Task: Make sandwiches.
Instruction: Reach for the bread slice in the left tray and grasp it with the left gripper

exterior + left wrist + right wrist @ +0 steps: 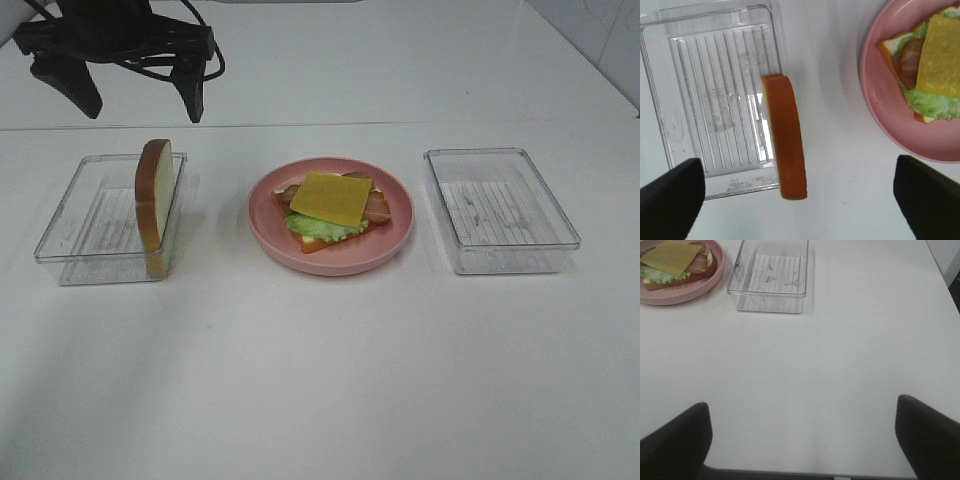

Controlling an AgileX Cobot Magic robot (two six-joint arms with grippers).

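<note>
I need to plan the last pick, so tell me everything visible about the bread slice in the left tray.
The bread slice is white-faced with an orange-brown crust and looks like foam. It stands on edge, leaning against the right wall of the clear left tray, untouched by either end effector.

Two clear rectangular plastic trays: one on the left point(75, 225), one on the right point(500, 210). One round pink plate point(270, 235) between them. Two white bread slices with orange-brown crust: one standing on edge point(155, 205) at the left tray's inner wall, one lying flat point(318, 245) at the bottom of the stack on the plate. One green lettuce leaf point(312, 228), one square yellow cheese slice point(332, 197) on top. Brown bacon strips point(378, 207) under the cheese, number not countable. One white tabletop point(330, 380).
</note>
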